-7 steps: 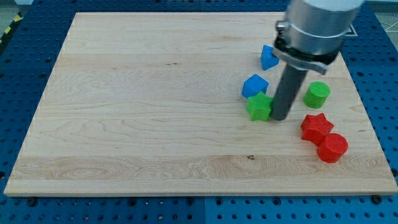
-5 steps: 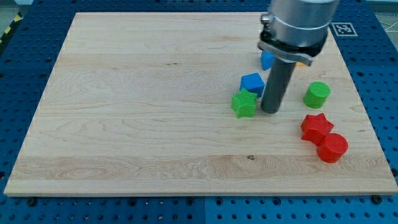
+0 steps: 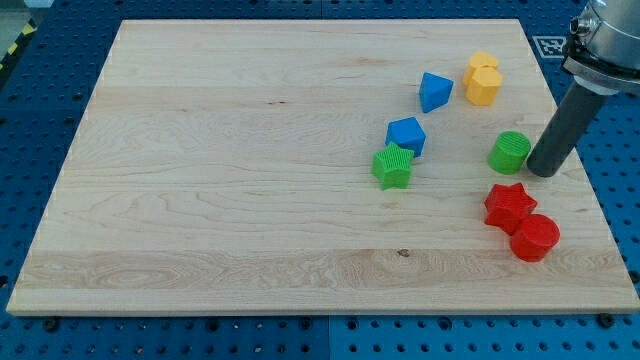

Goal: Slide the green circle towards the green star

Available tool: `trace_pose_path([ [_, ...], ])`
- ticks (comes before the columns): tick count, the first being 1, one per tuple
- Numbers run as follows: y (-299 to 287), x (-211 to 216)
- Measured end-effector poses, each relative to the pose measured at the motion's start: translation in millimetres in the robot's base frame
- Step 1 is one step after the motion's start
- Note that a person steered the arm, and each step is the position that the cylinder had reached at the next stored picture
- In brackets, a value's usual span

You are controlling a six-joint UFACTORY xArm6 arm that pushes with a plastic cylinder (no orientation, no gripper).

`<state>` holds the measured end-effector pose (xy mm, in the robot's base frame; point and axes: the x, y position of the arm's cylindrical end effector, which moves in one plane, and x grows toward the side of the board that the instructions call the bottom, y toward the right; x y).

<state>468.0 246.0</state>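
Note:
The green circle stands at the board's right side. The green star lies to its left, well apart from it, just below a blue block. My tip rests on the board right next to the green circle, on its right side, touching or nearly touching it. The dark rod rises from there toward the view's top right.
A blue triangular block and a yellow block lie toward the view's top right. A red star and a red circle lie below the green circle. The board's right edge is close to my tip.
My tip pushed the green star a little left, then moved right across the board from beside the star to the right side of the green circle. The green circle has not moved.

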Motion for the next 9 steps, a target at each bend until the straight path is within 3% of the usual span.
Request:
trace_pose_path([
  [3, -20.1, -40.7],
  [6, -106.9, -12.5],
  [8, -90.4, -24.2],
  [9, -76.4, -5.3],
])
